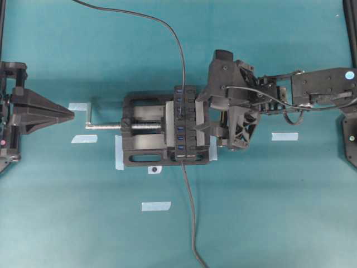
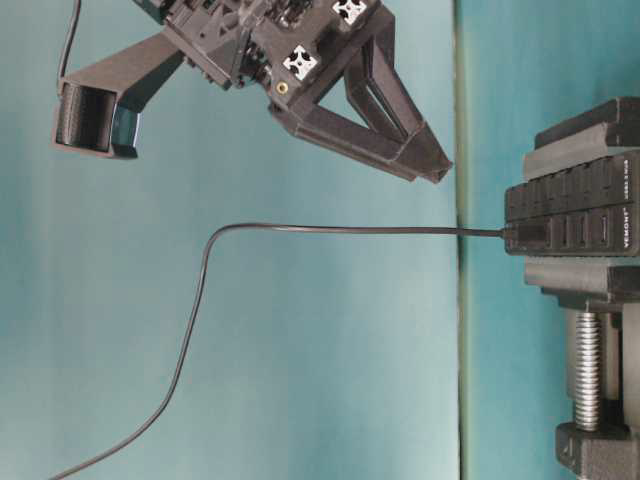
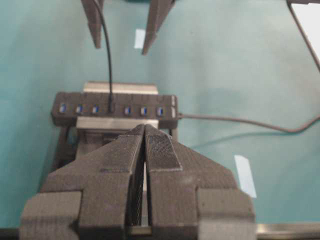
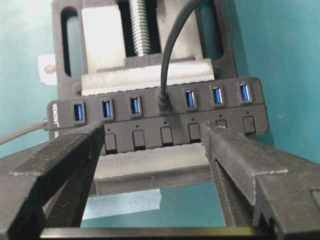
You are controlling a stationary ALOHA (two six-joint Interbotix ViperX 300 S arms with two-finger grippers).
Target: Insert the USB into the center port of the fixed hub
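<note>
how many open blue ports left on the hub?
6. In the right wrist view, three blue ports sit left of the USB and three to its right, along the fixed hub. The USB fills the center port; none look hidden.

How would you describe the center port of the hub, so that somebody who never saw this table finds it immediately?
Find the black vise with the silver screw in the middle of the teal table. The fixed hub, a long black strip, sits clamped in it with one row of slots. The center port is the only slot showing no blue: the USB fills it, with three blue slots on each side.
</note>
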